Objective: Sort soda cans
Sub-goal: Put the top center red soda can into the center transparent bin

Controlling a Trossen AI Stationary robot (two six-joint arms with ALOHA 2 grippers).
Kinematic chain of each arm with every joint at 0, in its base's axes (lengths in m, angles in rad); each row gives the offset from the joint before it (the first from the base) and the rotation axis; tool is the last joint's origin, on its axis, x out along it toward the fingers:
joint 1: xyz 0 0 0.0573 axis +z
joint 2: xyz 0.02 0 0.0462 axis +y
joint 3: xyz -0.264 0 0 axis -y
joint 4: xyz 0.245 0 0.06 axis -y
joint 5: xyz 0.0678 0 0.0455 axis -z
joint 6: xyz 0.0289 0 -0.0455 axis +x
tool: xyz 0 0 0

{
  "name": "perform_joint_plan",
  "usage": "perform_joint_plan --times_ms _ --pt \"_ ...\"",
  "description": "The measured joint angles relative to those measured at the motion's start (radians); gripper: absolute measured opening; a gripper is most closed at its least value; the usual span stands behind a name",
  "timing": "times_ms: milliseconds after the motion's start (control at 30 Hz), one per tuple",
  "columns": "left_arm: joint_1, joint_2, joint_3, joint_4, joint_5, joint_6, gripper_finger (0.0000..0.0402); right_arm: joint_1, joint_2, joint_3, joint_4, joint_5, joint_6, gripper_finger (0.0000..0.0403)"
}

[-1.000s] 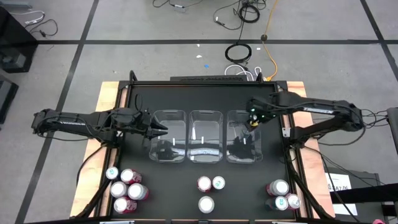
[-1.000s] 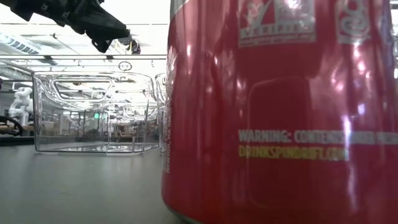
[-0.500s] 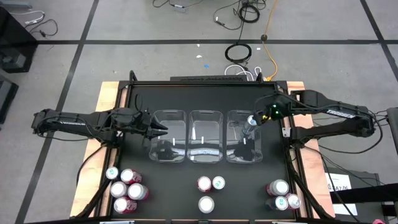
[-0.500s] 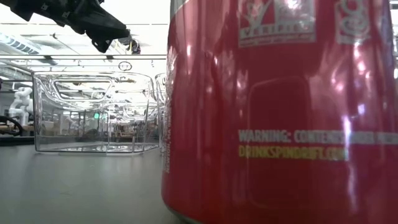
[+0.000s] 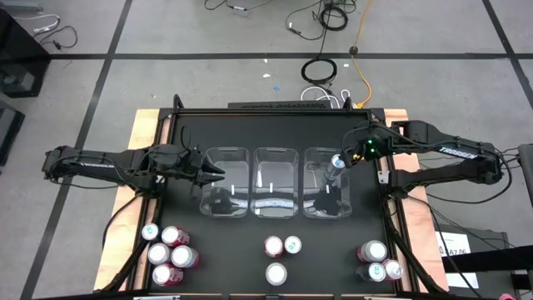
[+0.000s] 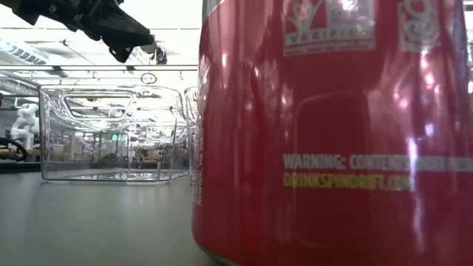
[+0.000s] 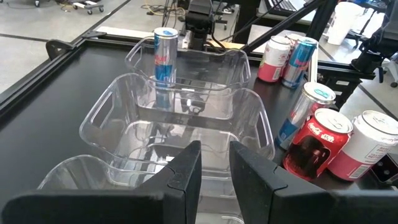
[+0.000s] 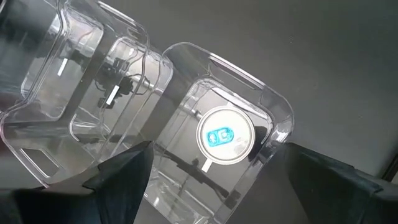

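A slim blue-and-silver can (image 7: 165, 55) stands upright on its base in the right clear bin (image 5: 326, 196); its round top with a blue tab shows in the right wrist view (image 8: 225, 137). My right gripper (image 5: 351, 156) hangs above that bin, open wide and empty, its fingers apart on either side of the can below. My left gripper (image 5: 215, 173) hovers at the left bin's (image 5: 226, 182) left rim, open by a narrow gap and empty (image 7: 214, 168). The other cans stand on the table's near part. A red can (image 6: 332, 133) fills the low view.
Three clear bins stand in a row mid-table; the middle bin (image 5: 276, 182) and the left bin hold nothing. Several cans stand at the near left (image 5: 166, 250), three at the near middle (image 5: 279, 254), three at the near right (image 5: 379, 262). Bare black table lies between the bins and the cans.
My right gripper has risen straight up over the right bin's can, then held still. The can, which the gripper covered before, now stands free in the bin. My left arm has kept still.
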Motion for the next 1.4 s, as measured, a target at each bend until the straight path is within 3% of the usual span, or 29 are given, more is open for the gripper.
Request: perform_joint_plan --times_ms 633,900,1067,1300,1400 --pt "0.0 0.0 0.0 0.0 0.0 0.0 0.0093 0.0 0.0 0.0 0.004 0.001 0.052 0.035" --pt "0.0 0.0 0.0 0.003 0.0 -0.007 0.0093 0.0 0.0 0.0 0.004 0.05 0.055 0.035" --pt "0.0 0.0 0.0 0.005 -0.002 -0.185 0.0093 0.0 0.0 0.0 0.004 0.056 0.042 0.035" --pt "0.0 0.0 0.0 0.004 -0.011 -0.256 0.0093 0.0 0.0 0.0 0.004 0.054 0.013 0.0349" --pt "0.0 0.0 0.0 0.026 0.0 -0.359 0.0093 0.0 0.0 0.0 0.004 0.052 -0.008 0.0349"
